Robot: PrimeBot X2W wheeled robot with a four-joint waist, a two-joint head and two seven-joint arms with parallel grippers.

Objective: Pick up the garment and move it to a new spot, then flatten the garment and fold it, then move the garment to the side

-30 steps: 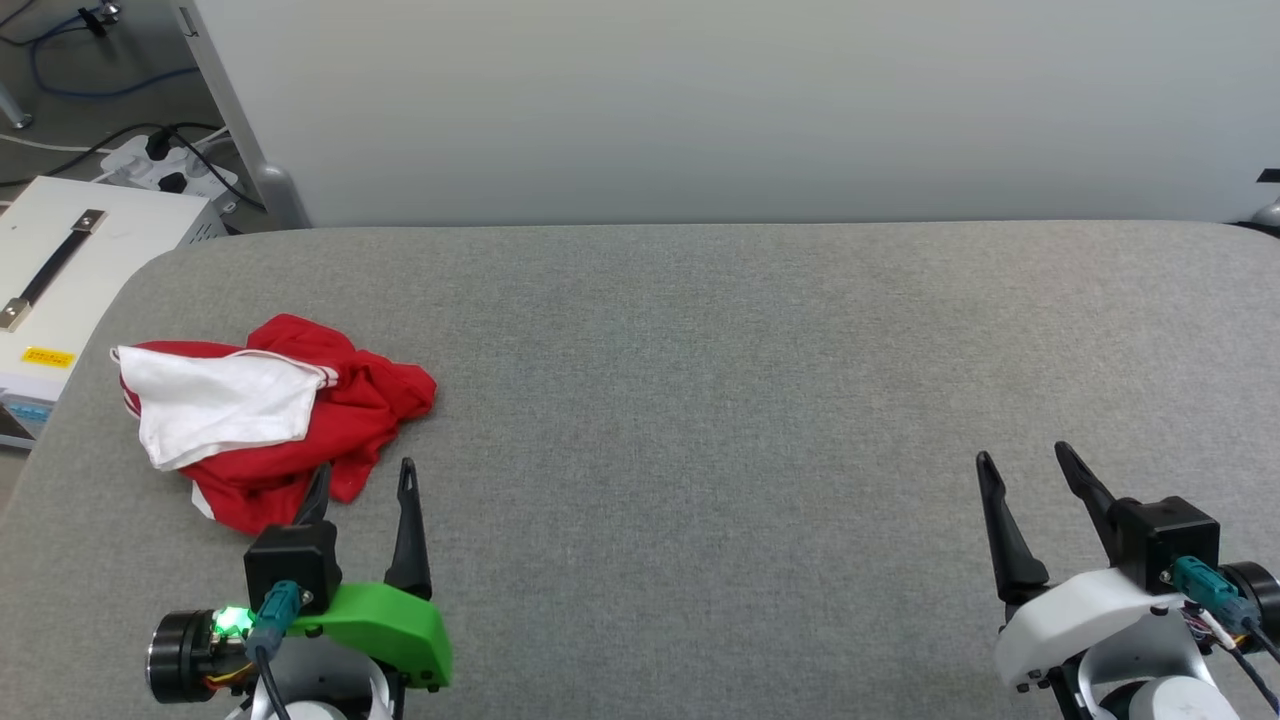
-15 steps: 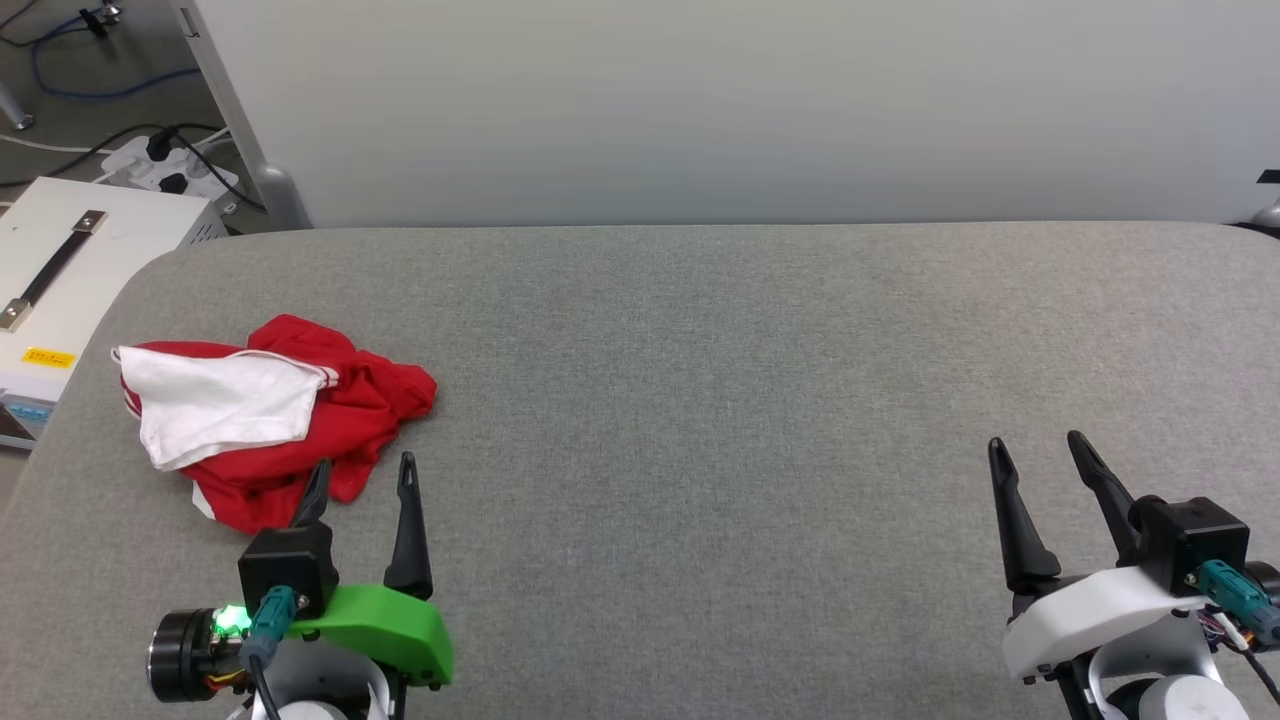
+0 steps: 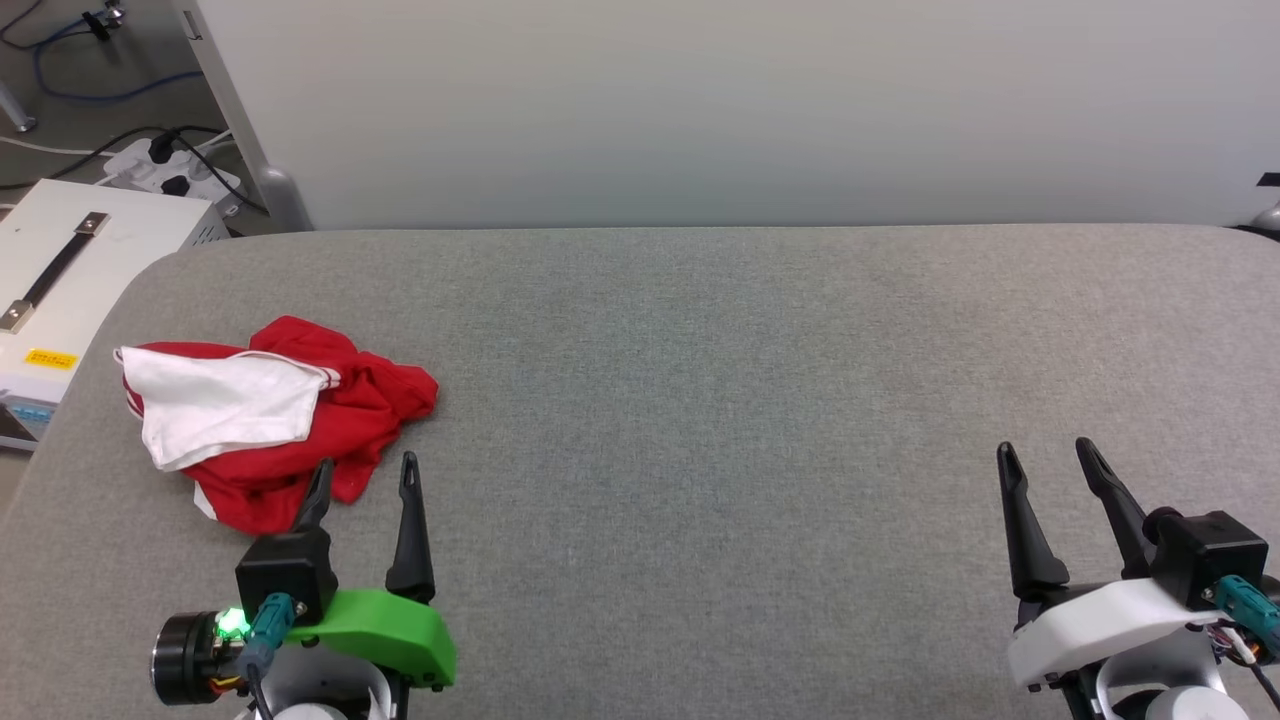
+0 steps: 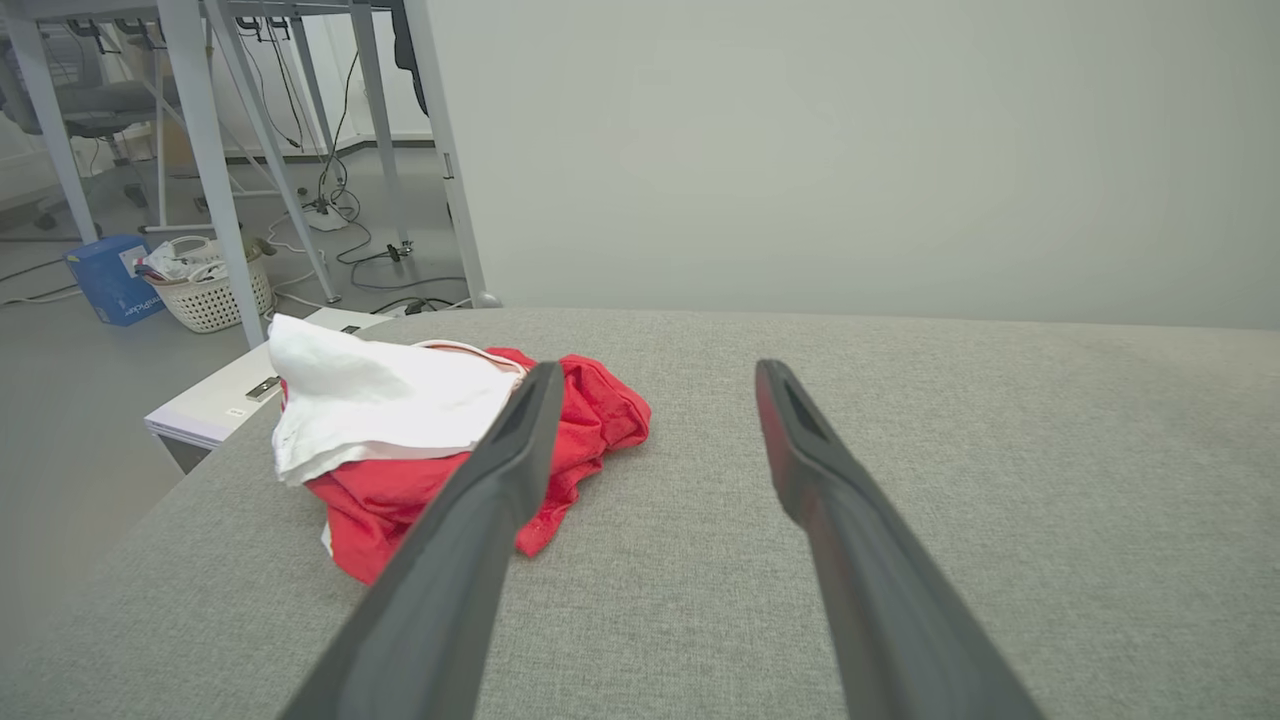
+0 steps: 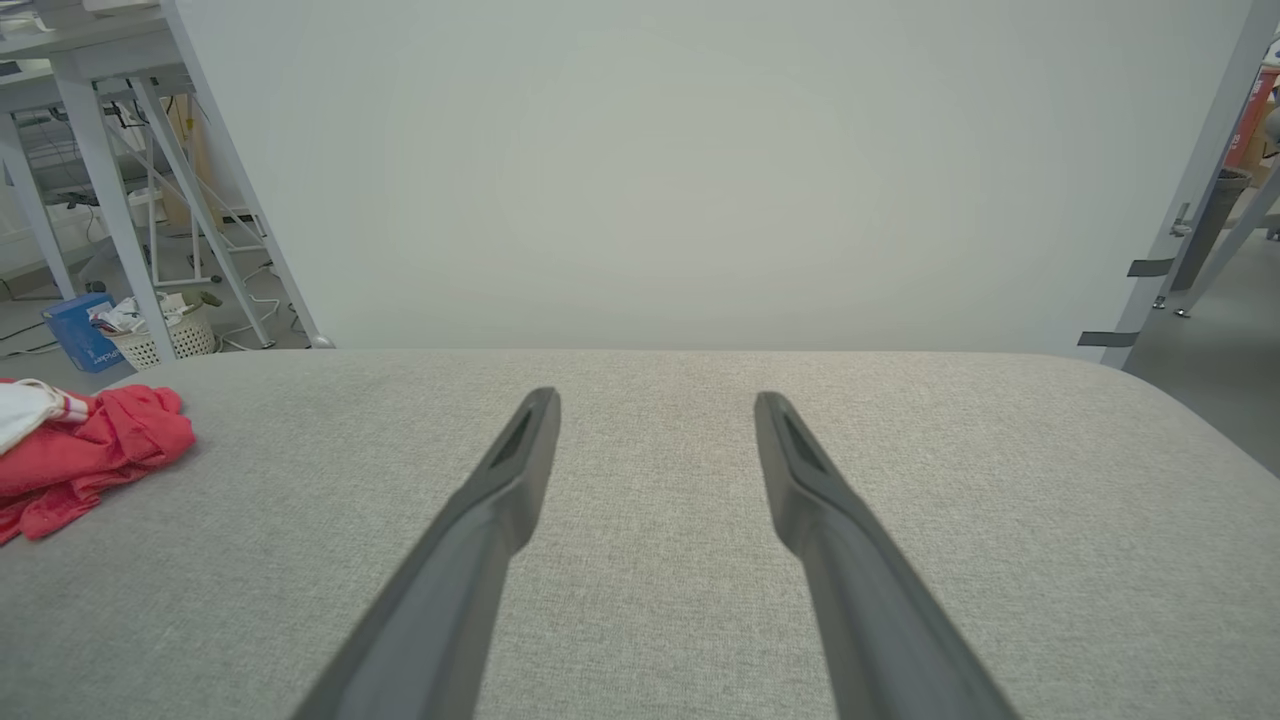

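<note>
The garment [image 3: 330,425] is a crumpled red shirt with a white sleeve on top, lying near the left end of the grey table [image 3: 700,400]. My left gripper [image 3: 365,475] is open just in front of the garment's near edge, its left fingertip over the red cloth in the head view. In the left wrist view the garment [image 4: 590,420] lies ahead and left of the left gripper [image 4: 655,375], nothing between the fingers. My right gripper [image 3: 1045,455] stands open and empty at the lower right. The right wrist view shows the right gripper [image 5: 655,400] over bare cloth and the garment [image 5: 90,450] far left.
A white case with a black handle [image 3: 70,270] stands beside the table's left end, with a power strip and cables [image 3: 165,160] on the floor behind it. A pale partition wall [image 3: 700,100] runs along the table's far edge. Table legs and a basket [image 4: 210,290] stand beyond.
My right gripper has drifted a little to the right and back toward me. The left gripper has barely shifted, and the garment lies as before.
</note>
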